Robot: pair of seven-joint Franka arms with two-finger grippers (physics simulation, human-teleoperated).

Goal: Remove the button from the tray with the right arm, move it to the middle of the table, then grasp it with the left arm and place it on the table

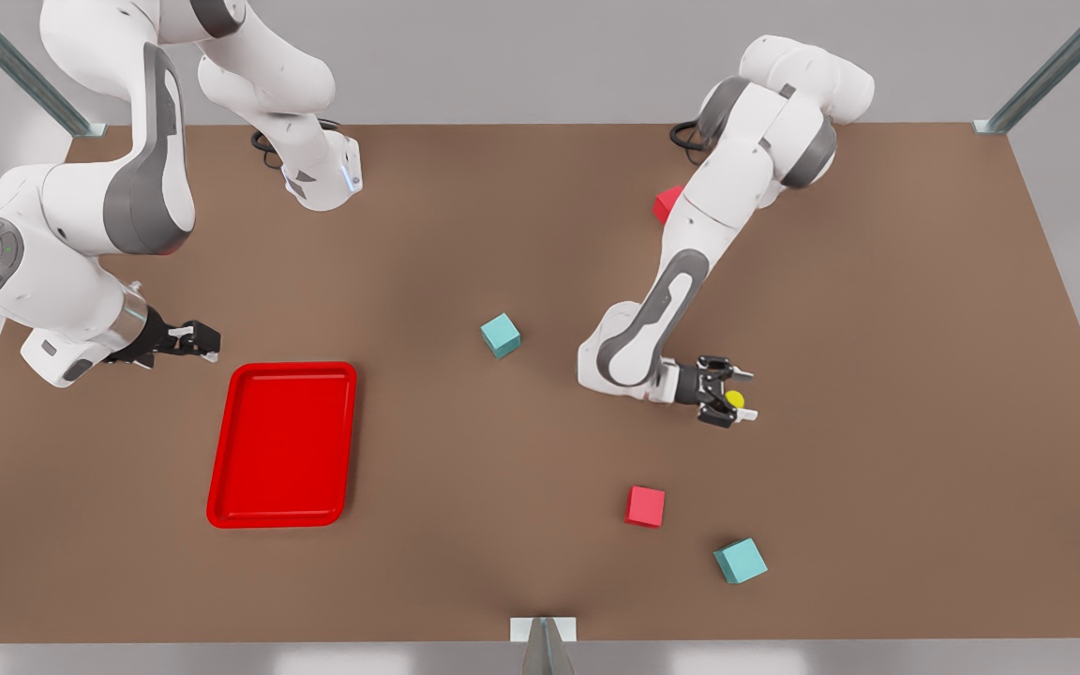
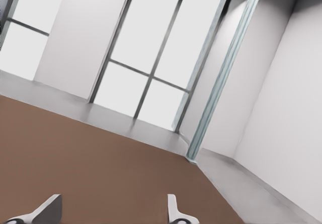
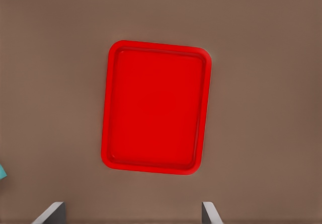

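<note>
Broad brown table point(image 1: 877, 281), with the red tray point(image 1: 282, 441) lying empty toward the front view's left. Right gripper point(image 1: 204, 342) waiting just beside the tray's far corner, looking down on it, fingertips point(image 3: 50, 214) spread wide with nothing between them. Left gripper point(image 1: 749, 396) reaching out level toward the front view's right, low over the table, its fingertips point(image 2: 173, 211) also well apart in the left wrist view. Four cubes scattered about: one teal cube point(image 1: 501, 335) near the middle, a red cube point(image 1: 644, 506) and a second teal cube point(image 1: 740, 560) nearer the front edge, another red cube point(image 1: 667, 203) half hidden behind the left arm. Smallest of all, the button point(image 1: 735, 398), yellow cap showing right between the left fingers in the front view, well away from the tray. Resting on the table, not hanging loose in the gap. Risks, as a guess: on pulling back, a fingertip could clip so tiny a thing and flick it toward the nearby red cube.
</note>
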